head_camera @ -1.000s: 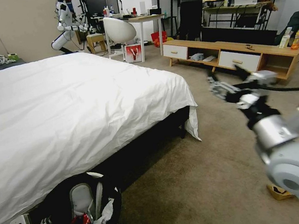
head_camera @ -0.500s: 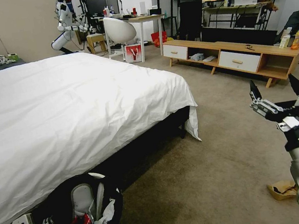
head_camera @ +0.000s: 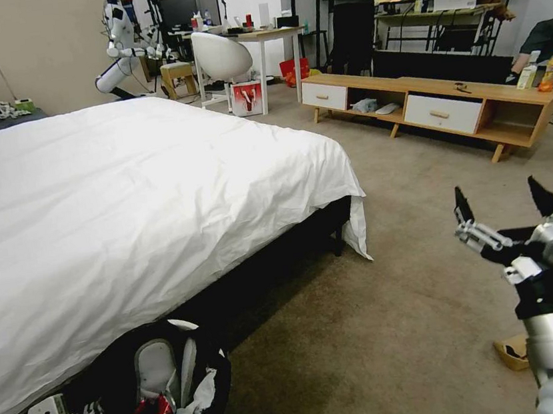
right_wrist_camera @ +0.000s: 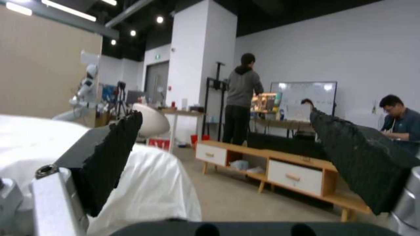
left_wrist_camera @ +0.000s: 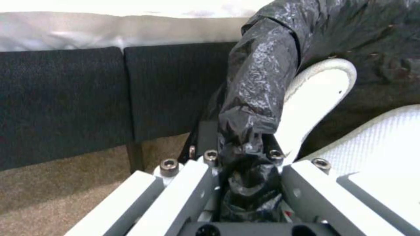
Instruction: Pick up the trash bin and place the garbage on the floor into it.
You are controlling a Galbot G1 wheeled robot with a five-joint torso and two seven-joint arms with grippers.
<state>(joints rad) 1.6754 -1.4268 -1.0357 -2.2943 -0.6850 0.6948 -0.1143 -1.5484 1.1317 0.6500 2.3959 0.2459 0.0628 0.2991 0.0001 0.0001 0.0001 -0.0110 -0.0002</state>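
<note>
One trash bin (head_camera: 171, 388) sits low beside the near edge of the bed (head_camera: 122, 206), its white rim wrapped in a glossy black bag, with white tissue and a red scrap inside. One piece of tan cardboard (head_camera: 511, 351) lies on the carpet floor (head_camera: 372, 329). The left gripper (left_wrist_camera: 238, 157) has its jaws clamped on the bin's bag. The right gripper (head_camera: 501, 206) hangs above the floor beyond the cardboard, jaws spread wide and empty.

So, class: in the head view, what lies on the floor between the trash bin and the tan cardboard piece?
Bare carpet: between the trash bin and the cardboard, the floor holds nothing, as the head view shows.
</note>
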